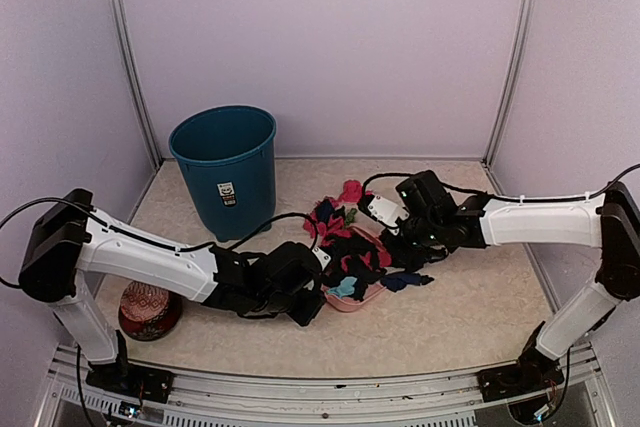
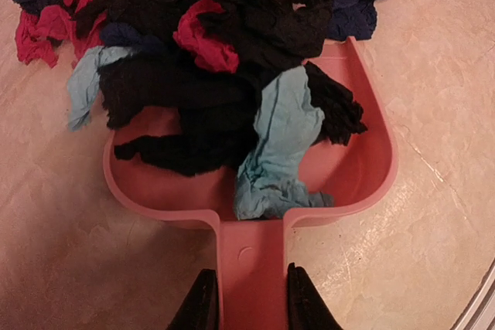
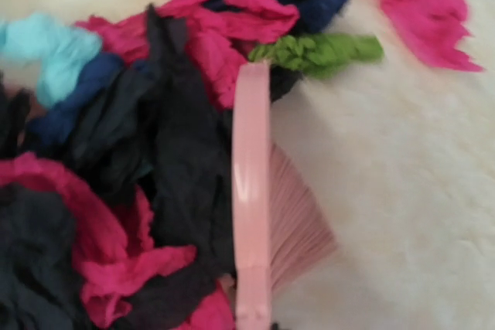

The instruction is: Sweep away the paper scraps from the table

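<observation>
The paper scraps [image 1: 352, 244], black, magenta, dark blue and light teal, lie heaped in the middle of the table [image 1: 480, 302]. My left gripper [image 1: 306, 305] is shut on the handle of the pink dustpan [image 2: 251, 260], its fingers [image 2: 303, 307] on both sides. The pan [image 2: 363, 168] lies flat with black scraps [image 2: 209, 98] and a light teal scrap [image 2: 282, 137] in it. My right gripper [image 1: 402, 239] holds the pink brush [image 3: 252, 191] against the heap's right side, bristles [image 3: 298, 229] on the table. Its fingertips are hidden. A green scrap [image 3: 317, 50] and a magenta scrap [image 3: 425, 17] lie beyond the brush.
A teal waste bin [image 1: 225, 167] stands at the back left. A red patterned ball in a dark bowl [image 1: 150, 309] sits at the front left beside the left arm. Lilac walls with metal posts [image 1: 512, 57] close in the table.
</observation>
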{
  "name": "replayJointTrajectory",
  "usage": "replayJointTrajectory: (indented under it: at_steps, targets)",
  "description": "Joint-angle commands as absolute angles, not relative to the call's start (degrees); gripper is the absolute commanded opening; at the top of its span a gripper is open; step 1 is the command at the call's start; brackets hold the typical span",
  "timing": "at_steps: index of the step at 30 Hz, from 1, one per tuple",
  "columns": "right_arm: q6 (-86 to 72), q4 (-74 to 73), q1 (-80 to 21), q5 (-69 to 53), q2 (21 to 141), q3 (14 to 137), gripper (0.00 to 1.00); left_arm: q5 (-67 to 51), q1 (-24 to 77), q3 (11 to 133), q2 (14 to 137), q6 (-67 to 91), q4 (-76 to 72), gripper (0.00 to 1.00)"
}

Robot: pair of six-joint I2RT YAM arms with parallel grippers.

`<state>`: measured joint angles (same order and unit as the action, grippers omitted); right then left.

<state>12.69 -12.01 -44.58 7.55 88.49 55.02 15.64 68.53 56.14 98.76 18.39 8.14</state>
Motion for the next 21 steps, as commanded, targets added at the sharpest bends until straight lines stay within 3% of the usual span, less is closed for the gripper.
replayJointTrajectory:
  at_steps: [1,21]
  targets:
    - [10.1,-19.7,-49.1,3.5,86.4,52.6,0.00,15.3,68.2,53.5,99.9,20.0,4.0,0.00]
    - [4.5,-27.7,-52.9,19.8,72.2,51.9,0.00,27.9,73.7,40.3,97.0,18.2,-20.2,0.00]
